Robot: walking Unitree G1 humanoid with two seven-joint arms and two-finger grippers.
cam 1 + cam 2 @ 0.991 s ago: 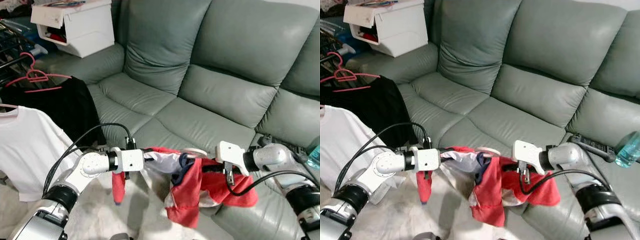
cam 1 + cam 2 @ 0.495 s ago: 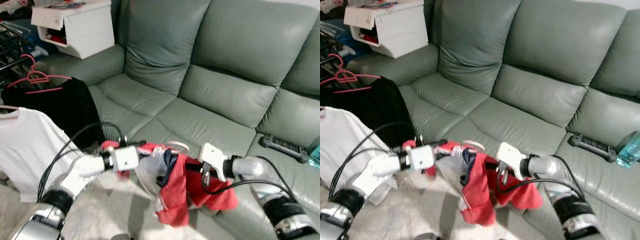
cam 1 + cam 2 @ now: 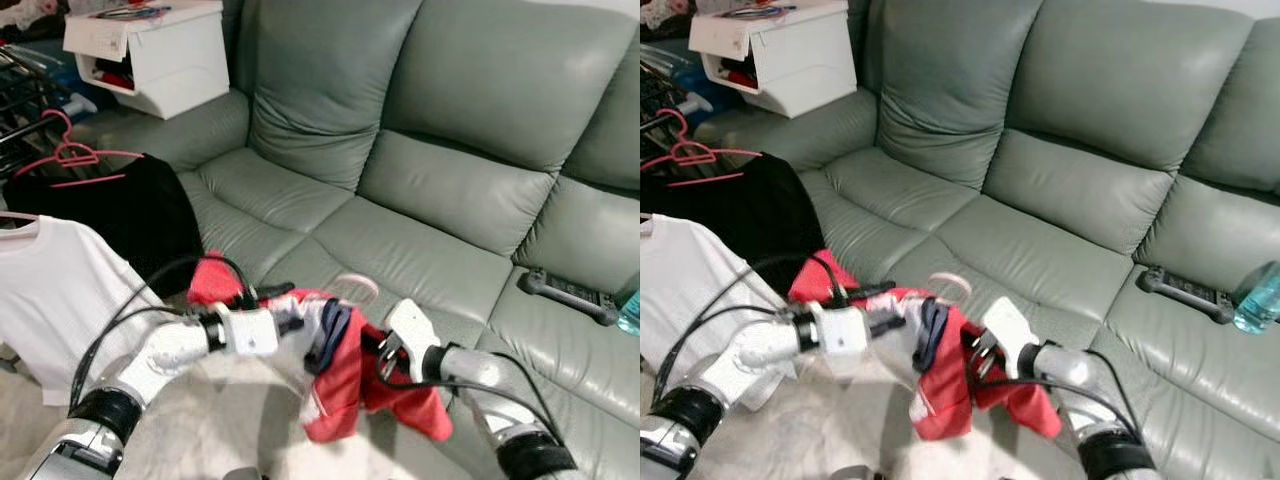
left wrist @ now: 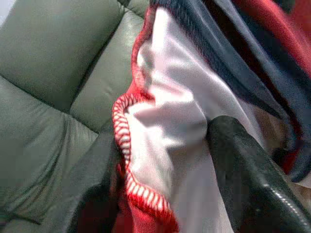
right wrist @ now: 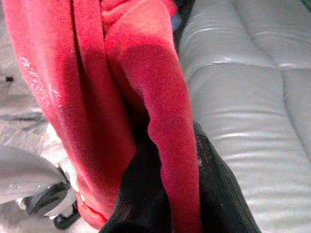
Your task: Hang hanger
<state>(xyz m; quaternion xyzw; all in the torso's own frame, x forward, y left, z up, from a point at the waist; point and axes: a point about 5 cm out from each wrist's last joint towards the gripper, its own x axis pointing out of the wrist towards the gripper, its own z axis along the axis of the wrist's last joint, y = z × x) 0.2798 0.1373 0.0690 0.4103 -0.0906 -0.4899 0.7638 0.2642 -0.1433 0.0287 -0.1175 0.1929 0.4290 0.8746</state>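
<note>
So the red garment (image 3: 345,385) sits low in the middle of the frame, between both arms in front of the grey-green sofa (image 3: 420,190). It's red with white and navy bits, and a pale pink hanger hook (image 3: 358,284) pokes up out of the top of it. The left end effector (image 4: 160,160) is open at the white, red-stitched edge of the cloth, one black finger on each side of the fold. The right end effector (image 5: 170,170) is pinching a fold of the red fabric between its fingers, close above a sofa cushion.

Over at the left edge of the frame there's a white T-shirt (image 3: 55,290) and a black garment (image 3: 130,215) hanging, the black one on a pink hanger (image 3: 70,155). A white storage box (image 3: 150,50) sits on the sofa arm at the upper left. On the far right, on the seat, lies a black controller (image 3: 565,293), with a bluish bottle (image 3: 1255,298) beside it.
</note>
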